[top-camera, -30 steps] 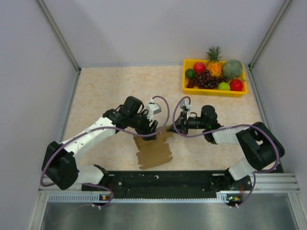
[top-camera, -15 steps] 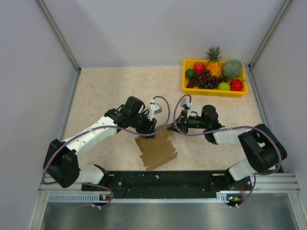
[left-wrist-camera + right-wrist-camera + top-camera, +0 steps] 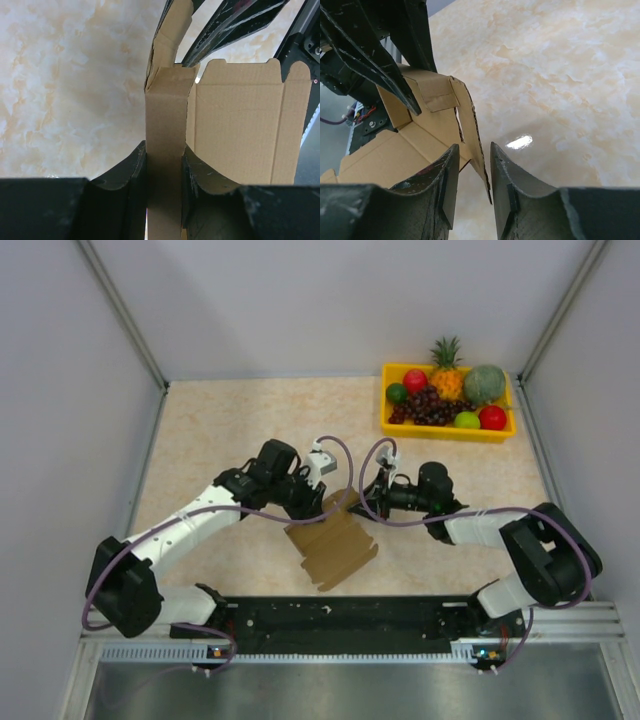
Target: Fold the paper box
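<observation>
The paper box (image 3: 335, 545) is a flat brown die-cut sheet, partly folded, with its far end lifted off the table between the two arms. My left gripper (image 3: 318, 502) is at that raised end. In the left wrist view the box's folded flap (image 3: 165, 125) stands upright between the fingers, and my left gripper (image 3: 164, 165) is shut on it, both pads pressing it. My right gripper (image 3: 368, 498) faces it from the right. In the right wrist view a thin flap edge of the box (image 3: 470, 125) pokes between the fingers, but my right gripper (image 3: 475, 170) is open and a gap shows.
A yellow tray (image 3: 445, 433) of fruit stands at the back right corner. The arm bases and a black rail (image 3: 340, 615) run along the near edge. Grey walls close in the table on the left, right and back.
My right gripper has opened and let go of the flap. My left gripper has closed on the raised flap. The sheet's near end has swung to the right.
</observation>
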`<state>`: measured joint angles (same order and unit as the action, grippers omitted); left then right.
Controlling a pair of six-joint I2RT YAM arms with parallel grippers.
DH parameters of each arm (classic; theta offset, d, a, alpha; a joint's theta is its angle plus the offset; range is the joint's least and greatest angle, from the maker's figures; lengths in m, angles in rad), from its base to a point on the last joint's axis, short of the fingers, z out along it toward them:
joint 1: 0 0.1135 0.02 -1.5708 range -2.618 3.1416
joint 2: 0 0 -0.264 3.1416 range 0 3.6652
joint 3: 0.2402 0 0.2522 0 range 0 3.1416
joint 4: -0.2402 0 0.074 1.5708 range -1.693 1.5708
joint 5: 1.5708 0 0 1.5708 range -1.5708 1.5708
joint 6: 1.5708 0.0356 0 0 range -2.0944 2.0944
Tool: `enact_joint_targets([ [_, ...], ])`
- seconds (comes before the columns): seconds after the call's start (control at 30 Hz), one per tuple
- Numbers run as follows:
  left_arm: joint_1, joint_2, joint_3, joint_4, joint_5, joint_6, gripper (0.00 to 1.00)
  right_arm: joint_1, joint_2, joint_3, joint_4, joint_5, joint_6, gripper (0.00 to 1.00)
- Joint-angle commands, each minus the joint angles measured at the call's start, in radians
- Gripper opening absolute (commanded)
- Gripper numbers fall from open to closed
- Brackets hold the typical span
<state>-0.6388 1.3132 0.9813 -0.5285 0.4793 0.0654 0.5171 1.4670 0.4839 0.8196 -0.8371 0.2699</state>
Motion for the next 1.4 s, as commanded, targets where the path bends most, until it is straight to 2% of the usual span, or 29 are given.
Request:
enact_joint_targets([
  [0.0,-0.004,-0.048,0.005,0.059,0.041,-0.010,0.25,0.011,0.007,-0.004,0.042,0.007,-0.026,0.32],
  [0.17,-0.004,-0.046,0.003,0.059,0.077,-0.007,0.27,0.009,0.007,0.033,0.024,0.000,-0.018,0.31],
  [0.33,-0.004,-0.025,0.008,0.050,0.091,-0.012,0.27,0.024,-0.005,0.068,-0.071,0.001,-0.054,0.21],
  [0.73,-0.004,-0.008,0.003,0.038,0.127,-0.004,0.27,0.023,-0.042,0.061,-0.086,0.003,-0.054,0.25],
  [0.87,-0.002,-0.002,0.003,0.033,0.124,0.001,0.29,0.024,-0.042,0.079,-0.114,-0.016,-0.054,0.17],
  [0.97,-0.004,0.014,0.005,0.025,0.130,0.005,0.31,0.023,-0.051,0.068,-0.108,-0.014,-0.055,0.22],
  [1.17,-0.007,0.014,0.007,0.028,0.137,0.004,0.32,0.023,-0.048,0.076,-0.100,-0.017,-0.047,0.22],
  [1.3,-0.009,0.006,0.007,0.033,0.130,-0.001,0.38,0.024,-0.042,0.091,-0.145,-0.014,-0.058,0.04],
  [1.37,-0.007,-0.002,-0.001,0.045,0.111,-0.027,0.52,0.023,-0.054,0.107,-0.196,0.003,-0.073,0.00],
])
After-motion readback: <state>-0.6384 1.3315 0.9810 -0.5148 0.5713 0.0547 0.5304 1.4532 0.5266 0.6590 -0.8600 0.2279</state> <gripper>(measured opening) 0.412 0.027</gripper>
